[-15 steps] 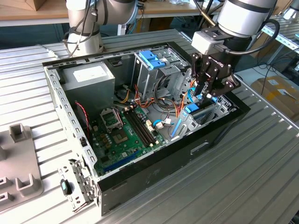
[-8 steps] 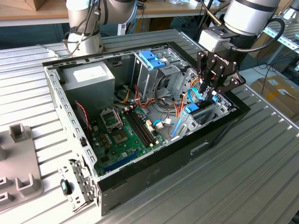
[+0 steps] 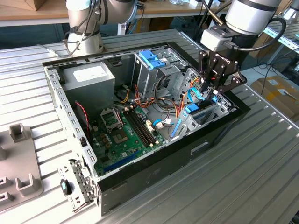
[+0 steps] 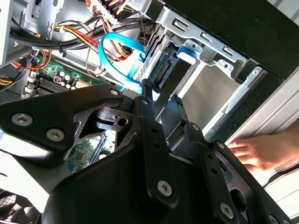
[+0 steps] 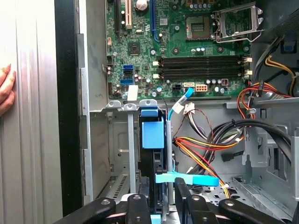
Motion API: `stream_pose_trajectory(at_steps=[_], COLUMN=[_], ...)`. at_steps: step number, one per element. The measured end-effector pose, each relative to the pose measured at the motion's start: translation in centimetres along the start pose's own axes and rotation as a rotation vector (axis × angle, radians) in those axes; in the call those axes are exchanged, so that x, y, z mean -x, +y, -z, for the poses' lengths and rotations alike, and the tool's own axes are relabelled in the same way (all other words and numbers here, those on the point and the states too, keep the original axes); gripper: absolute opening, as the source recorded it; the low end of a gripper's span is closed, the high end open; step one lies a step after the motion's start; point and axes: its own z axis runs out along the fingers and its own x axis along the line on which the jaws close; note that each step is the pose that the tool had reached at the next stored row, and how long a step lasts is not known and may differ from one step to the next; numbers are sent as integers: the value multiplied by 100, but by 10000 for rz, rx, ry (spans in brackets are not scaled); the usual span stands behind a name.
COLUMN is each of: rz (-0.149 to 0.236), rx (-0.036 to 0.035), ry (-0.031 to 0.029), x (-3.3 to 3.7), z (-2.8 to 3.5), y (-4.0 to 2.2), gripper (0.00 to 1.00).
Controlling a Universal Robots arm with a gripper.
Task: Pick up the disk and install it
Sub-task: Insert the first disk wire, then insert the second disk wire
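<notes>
One black gripper (image 3: 211,91) is part open at the light-blue-railed silver disk (image 5: 153,135), seated upright in the open computer case's (image 3: 154,172) corner bay.

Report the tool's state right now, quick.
Tool: part open at the disk, which stands on edge in the drive bay of the computer case.

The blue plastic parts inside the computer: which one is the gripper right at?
The disk standing in the bay at the case's edge, on the exterior view's right, directly under the gripper. The blue bracket topping the tall cage stands apart.
</notes>
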Motion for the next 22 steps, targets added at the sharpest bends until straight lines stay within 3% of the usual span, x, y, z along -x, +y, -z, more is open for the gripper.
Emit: stream_pose_trajectory(at_steps=[8,16,22], rz=[0,0,0], rx=[-1,0,0], ry=[0,0,0], x=[1,5,12], z=[0,0,15], y=[-18,-77,-77], gripper=[36,36,36])
